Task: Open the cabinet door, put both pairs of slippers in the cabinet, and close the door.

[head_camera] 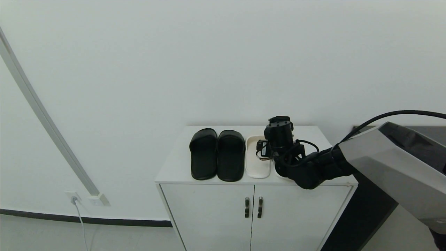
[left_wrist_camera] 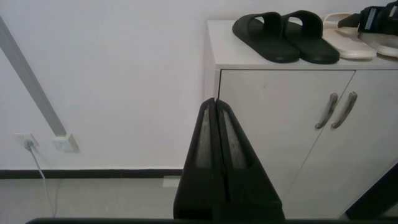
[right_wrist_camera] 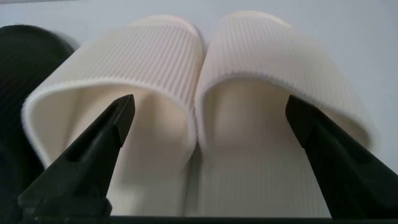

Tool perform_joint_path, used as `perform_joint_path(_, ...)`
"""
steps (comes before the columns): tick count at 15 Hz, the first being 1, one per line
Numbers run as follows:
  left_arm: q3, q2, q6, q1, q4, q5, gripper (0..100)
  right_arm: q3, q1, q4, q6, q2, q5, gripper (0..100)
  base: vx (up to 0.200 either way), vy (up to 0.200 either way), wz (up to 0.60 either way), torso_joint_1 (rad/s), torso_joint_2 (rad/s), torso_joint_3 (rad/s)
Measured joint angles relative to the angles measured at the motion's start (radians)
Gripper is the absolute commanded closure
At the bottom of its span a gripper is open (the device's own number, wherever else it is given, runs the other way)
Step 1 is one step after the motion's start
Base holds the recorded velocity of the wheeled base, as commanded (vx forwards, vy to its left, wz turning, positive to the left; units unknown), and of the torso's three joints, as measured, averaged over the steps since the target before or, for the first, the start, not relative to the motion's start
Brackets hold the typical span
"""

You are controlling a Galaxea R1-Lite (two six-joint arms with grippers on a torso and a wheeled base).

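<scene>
- I am in a room with a plain white wall (head_camera: 223, 52) and a pale floor (head_camera: 35, 237).
- A grey strip (head_camera: 41, 115) runs slanting down the wall to a wall socket (head_camera: 74, 198) with a cord plugged in. The socket is at about 8 o'clock from the cabinet top.
- The white cabinet (head_camera: 174, 167) stands against the wall. Its two doors (head_camera: 209, 216) are shut, and two dark handles (head_camera: 247, 207) sit side by side in the middle.
- The black slippers (head_camera: 216, 155) lie flat on top of the cabinet, side by side and touching.
- The cream slippers (right_wrist_camera: 205, 124) lie just beside them, at 3 o'clock from the black pair, also on top.
- My right gripper (right_wrist_camera: 209, 109) is over the cream slippers. It is spread wide, with one finger on each side of the pair. It has hold of nothing.
- My left gripper (left_wrist_camera: 215, 102) is pressed closed with nothing in it. It hangs in the air, well apart from the cabinet.
</scene>
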Motion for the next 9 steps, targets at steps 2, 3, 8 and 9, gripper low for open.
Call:
perform_joint_path(2,0.0,0.0,0.0,0.0,0.0,0.0,100,-0.035,-0.009,0.0,-0.015,0.022,0.001,0,0.0,0.0,0.0,0.0,0.0,0.0)
perform_joint_path(3,0.0,0.0,0.0,0.0,0.0,0.0,100,-0.051,-0.016,-0.001,-0.02,0.033,0.002,0,0.0,0.0,0.0,0.0,0.0,0.0)
perform_joint_path(8,0.0,0.0,-0.003,0.0,0.0,0.001,100,-0.079,-0.025,-0.002,-0.023,0.059,0.004,100,0.0,0.0,0.0,0.0,0.0,0.0)
perform_joint_path(9,0.0,0.0,-0.003,0.0,0.0,0.001,100,-0.079,-0.026,-0.001,-0.023,0.06,0.004,100,0.0,0.0,0.0,0.0,0.0,0.0)
